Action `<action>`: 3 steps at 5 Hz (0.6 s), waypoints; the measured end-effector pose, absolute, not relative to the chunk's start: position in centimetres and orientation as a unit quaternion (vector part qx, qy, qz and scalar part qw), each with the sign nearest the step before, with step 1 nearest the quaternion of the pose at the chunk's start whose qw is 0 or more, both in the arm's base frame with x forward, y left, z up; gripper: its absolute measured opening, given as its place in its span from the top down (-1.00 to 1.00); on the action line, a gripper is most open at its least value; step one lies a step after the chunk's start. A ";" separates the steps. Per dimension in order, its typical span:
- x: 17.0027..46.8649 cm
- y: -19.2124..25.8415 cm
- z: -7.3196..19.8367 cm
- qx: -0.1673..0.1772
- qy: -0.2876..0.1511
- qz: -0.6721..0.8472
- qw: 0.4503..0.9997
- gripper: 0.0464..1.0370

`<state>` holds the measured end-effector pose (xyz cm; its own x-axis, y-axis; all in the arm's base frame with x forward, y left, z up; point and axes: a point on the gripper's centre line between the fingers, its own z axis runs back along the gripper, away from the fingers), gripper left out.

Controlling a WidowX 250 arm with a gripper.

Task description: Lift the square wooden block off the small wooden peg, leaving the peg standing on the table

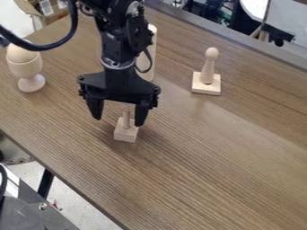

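Note:
The black gripper [119, 121] hangs over the left half of the wooden table, its two fingers spread apart. Below and between the fingertips stands a small wooden peg on a square block [125, 134], upright, with its top partly hidden by the gripper. Whether a finger touches the peg, I cannot tell. Further right and back, a wooden pin with a round head on a square base [207, 76] stands upright. Behind the arm is a pale wooden cylinder [150, 58], partly covered by it. At the left, a wooden cup [27, 71] on a round foot holds an egg-shaped piece [21, 53].
The brown table [221, 166] has its near edge running diagonally at lower left and a grey rim [240, 39] along the back. A black cable loops from the arm at upper left. Beyond the table are a cardboard box [51, 11] and dark equipment.

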<state>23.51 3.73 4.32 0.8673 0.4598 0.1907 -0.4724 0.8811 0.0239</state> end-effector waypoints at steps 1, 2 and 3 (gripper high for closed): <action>23.8 3.4 4.2 0.022 -0.101 0.238 0.966 -0.93; 23.9 3.2 3.8 0.025 -0.099 0.233 0.967 -0.92; 23.8 3.2 3.3 0.026 -0.091 0.232 0.968 -0.92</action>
<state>23.82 3.15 3.33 0.8755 0.4450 0.1885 -0.4543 0.8908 0.0071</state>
